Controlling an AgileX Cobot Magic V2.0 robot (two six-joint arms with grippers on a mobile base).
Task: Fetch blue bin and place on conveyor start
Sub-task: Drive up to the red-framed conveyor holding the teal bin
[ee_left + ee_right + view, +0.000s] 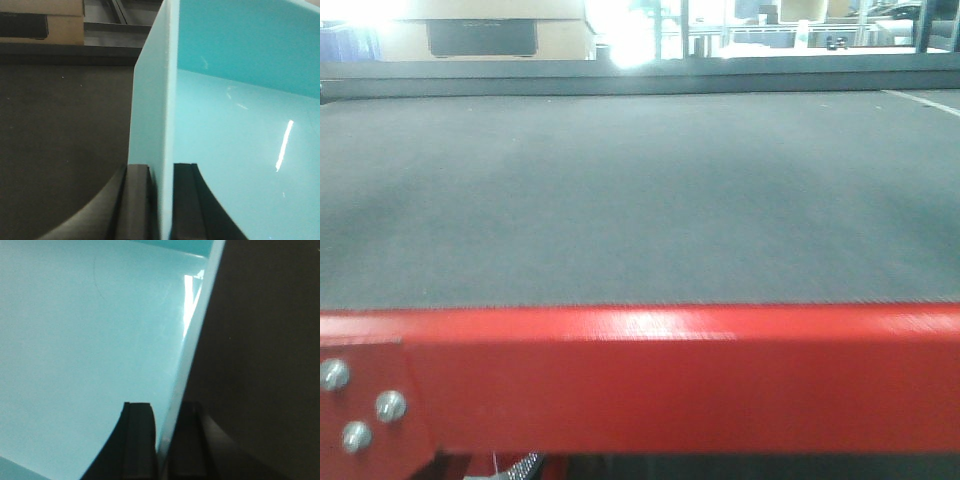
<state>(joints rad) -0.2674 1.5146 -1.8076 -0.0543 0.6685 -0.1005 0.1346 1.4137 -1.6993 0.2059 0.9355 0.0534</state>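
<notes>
The blue bin (240, 125) fills most of the left wrist view as a pale cyan tub with smooth walls. My left gripper (162, 172) is shut on its left wall, one finger outside and one inside. In the right wrist view the blue bin (90, 340) shows its inside, and my right gripper (167, 412) is shut on its right wall. The conveyor start (640, 190), a dark grey woven belt with a glossy red front edge (680, 370), spreads across the front view. The same belt (60, 135) lies under the bin. Bin and grippers are out of the front view.
Cardboard boxes (485, 30) stand beyond the belt's far edge, also seen as boxes (42, 22) in the left wrist view. A dark frame rail (640, 72) runs along the belt's back. Three bolts (360, 405) sit at the red edge's left corner.
</notes>
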